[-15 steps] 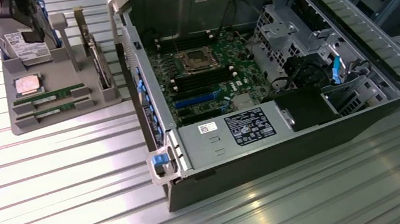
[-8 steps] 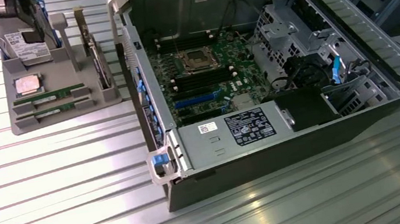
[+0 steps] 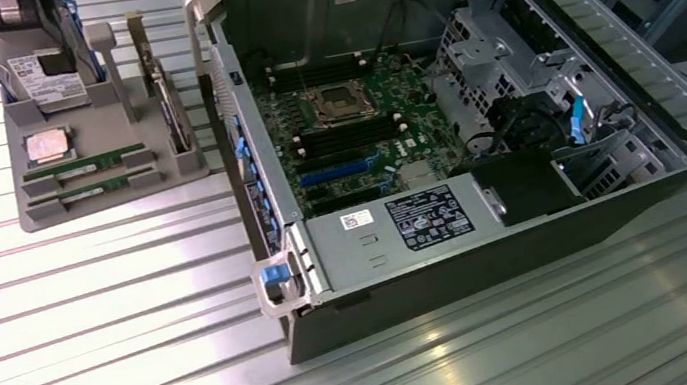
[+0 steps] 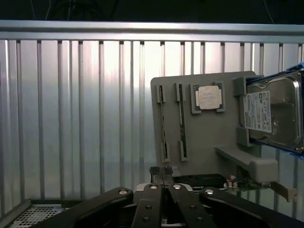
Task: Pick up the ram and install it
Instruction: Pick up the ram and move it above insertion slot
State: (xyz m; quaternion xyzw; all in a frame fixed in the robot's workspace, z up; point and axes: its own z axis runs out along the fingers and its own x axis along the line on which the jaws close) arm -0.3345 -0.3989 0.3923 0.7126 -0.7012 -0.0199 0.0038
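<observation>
Jaws pressed together, nothing held. Gripper (image 4: pixel 161 172) sits clear of holder tray (image 3: pixel 43 209). Ram (image 3: pixel 85 168) and twin stick (image 3: pixel 88 189) stand on edge in tray slots, just beside CPU (image 3: pixel 47 145). Motherboard memory slots (image 3: pixel 350 138) look empty. Approach, my read: spread jaws before descent, centre on stick midpoint, pinch flat faces, lift straight to avoid binding.
</observation>
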